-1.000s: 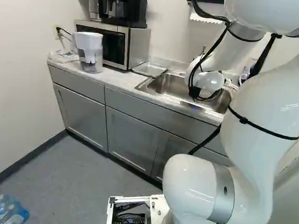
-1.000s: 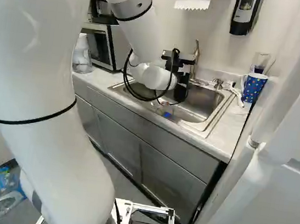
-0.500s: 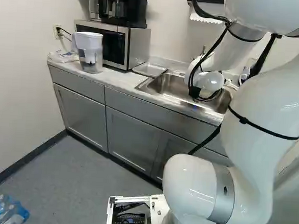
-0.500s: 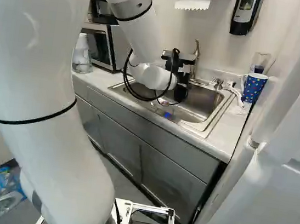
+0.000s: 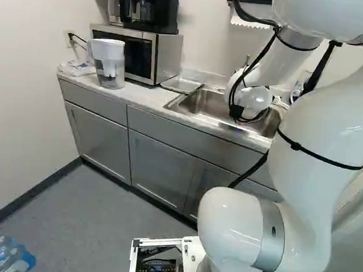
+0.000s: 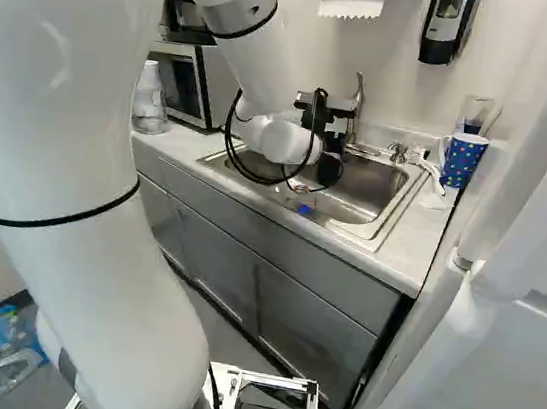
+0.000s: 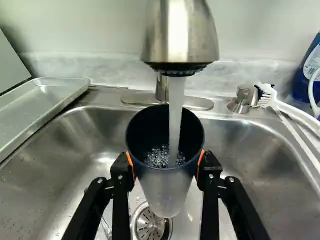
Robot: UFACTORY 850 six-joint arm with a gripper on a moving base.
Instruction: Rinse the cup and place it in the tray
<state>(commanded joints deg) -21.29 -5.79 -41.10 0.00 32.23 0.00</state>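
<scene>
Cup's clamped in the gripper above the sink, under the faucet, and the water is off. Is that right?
Not quite: the water is on. The wrist view shows a stream running from the faucet into the cup. The rest stands: the cup is clamped in the gripper above the sink, under the faucet.

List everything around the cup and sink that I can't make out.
- Cup and hand, left base view: behind the arm.
- Cup's inner bottom, wrist view: covered by bubbling water.
- Drain, wrist view: partly behind the cup.
- Faucet head, wrist view: upper end cut off by the edge.
- Tray, wrist view: one end cut off by the edge.
- Blue bottle, wrist view: cut off by the edge.
</scene>
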